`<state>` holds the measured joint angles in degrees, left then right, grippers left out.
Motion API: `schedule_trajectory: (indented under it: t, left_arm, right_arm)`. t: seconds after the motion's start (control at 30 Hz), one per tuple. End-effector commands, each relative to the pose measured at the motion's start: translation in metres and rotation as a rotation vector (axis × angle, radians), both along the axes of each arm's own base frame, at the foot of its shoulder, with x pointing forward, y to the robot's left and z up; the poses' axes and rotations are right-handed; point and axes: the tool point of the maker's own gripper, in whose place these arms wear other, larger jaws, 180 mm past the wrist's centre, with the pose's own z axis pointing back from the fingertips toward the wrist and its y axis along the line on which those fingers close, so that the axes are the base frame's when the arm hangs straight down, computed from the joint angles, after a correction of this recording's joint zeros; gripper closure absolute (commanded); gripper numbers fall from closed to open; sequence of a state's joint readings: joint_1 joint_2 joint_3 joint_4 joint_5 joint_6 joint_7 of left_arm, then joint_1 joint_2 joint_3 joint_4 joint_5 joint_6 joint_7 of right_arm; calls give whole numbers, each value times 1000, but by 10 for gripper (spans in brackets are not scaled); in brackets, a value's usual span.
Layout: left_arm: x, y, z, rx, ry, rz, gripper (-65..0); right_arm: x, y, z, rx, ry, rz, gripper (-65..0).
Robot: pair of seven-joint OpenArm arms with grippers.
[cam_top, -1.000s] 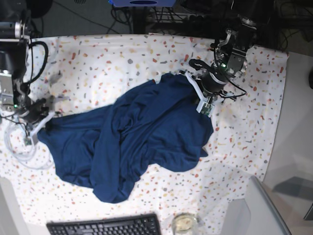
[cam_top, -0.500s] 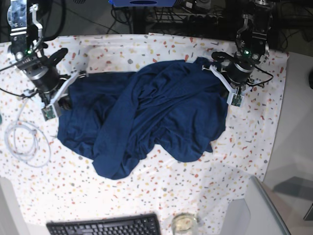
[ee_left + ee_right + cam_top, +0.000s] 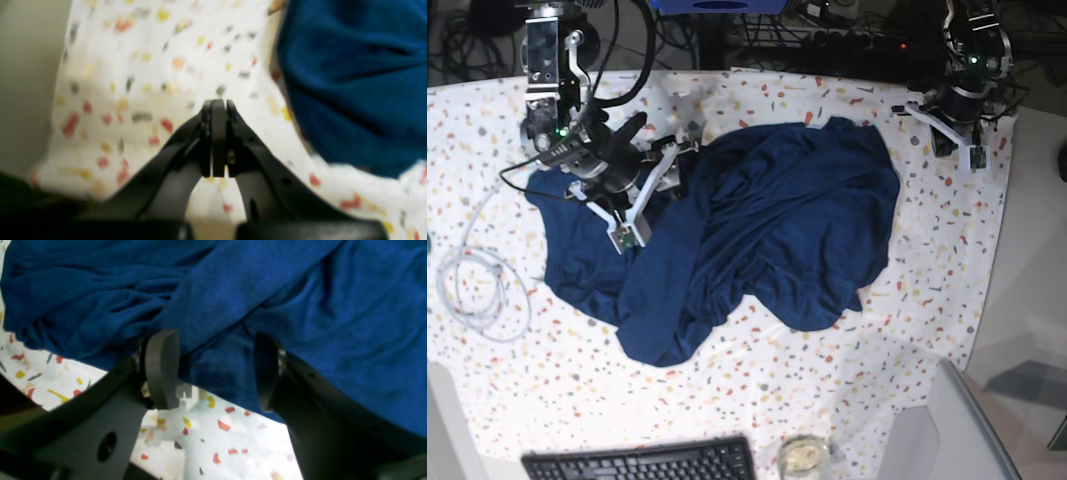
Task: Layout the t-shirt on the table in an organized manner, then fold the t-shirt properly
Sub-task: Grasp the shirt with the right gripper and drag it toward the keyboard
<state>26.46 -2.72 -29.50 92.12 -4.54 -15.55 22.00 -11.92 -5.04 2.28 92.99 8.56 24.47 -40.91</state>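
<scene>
Clearly the t-shirt [image 3: 727,240] is a soft and light thing: it lies in a crumpled heap near the middle of the table [image 3: 907,290], with many folds and one layer thrown over another, so it will sag and slide when it is lifted and will not keep any shape by itself. I judge that it should be taken at an edge or a corner, such as a hem, a sleeve or a shoulder, and with a pinch of a single layer only, because a grip in the middle of the heap would catch several layers together.

Going from left to right in the base view, the right gripper [image 3: 213,370] is over the left part of the shirt. Its jaws stand apart, with the fabric just behind them, and nothing is pinched between the pads. In the middle is the bulk of the dark blue cloth. At the far right, near the table's back corner, the left gripper [image 3: 217,133] is well apart from the shirt, its jaws are pressed together and it holds nothing.

By count: one t-shirt, one table, two grippers. Along the edges I also see one coiled white cable [image 3: 472,290], one black keyboard [image 3: 642,463] and one small round dish [image 3: 805,455].
</scene>
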Motion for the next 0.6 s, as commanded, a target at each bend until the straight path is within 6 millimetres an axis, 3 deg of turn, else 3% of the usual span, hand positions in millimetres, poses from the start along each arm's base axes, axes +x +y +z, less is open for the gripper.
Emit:
schedule_trajectory:
  t: [0.0,0.17,0.33,0.57]
  left_arm:
    - [3,4,8,-8,-41,1,0]
    - [-4,3,11,-45,-50,-26,0]
    - [-9,1,8,-50,-40,-24,0]
    - [-12,-1,6,-59,-37,-11,0]
  right_arm:
    - [12,5,9,31,-41,-8,-335]
    - [17,20,11,193,-11,-40,-347]
    - [23,26,4,275,28,-57,-503]
    - [30,12,-1,278,37,-108,-452]
